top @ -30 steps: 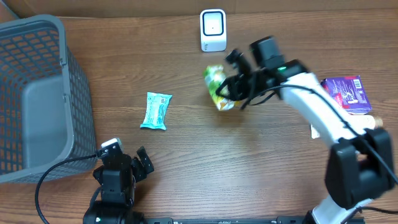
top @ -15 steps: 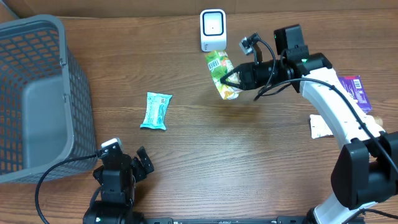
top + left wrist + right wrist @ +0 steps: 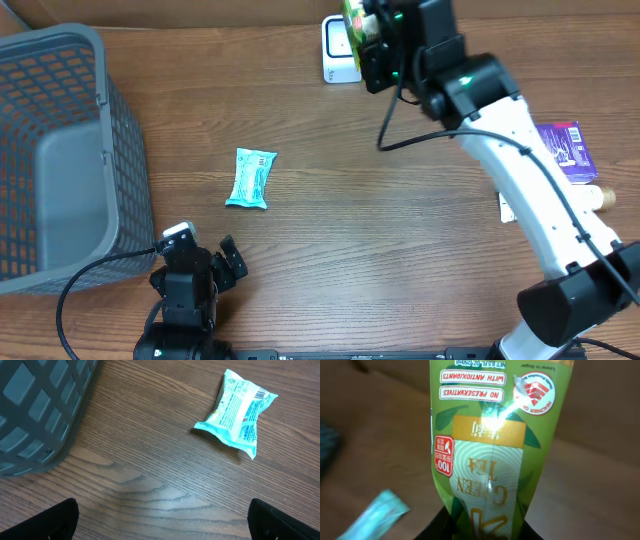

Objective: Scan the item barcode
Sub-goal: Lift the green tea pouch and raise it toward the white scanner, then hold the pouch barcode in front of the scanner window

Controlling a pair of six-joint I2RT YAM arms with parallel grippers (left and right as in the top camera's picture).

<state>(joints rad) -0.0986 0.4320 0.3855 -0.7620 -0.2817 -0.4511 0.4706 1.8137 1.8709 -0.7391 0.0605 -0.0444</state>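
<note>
A green tea pouch hangs at the back of the table, just above the white scanner, which it partly covers. My right gripper is shut on the pouch. The right wrist view shows the pouch filling the frame, its printed front facing the camera, and the right gripper pinches its lower end. No barcode shows on this face. My left gripper rests near the front left. In its own view the left gripper is open over bare wood.
A teal snack packet lies left of centre, also seen as the packet ahead of the left gripper. A grey mesh basket fills the left side. A purple packet and a white item lie at the right.
The right arm has lifted the green pouch from the table's middle up and back, bringing it over the scanner. The left arm has not moved.
</note>
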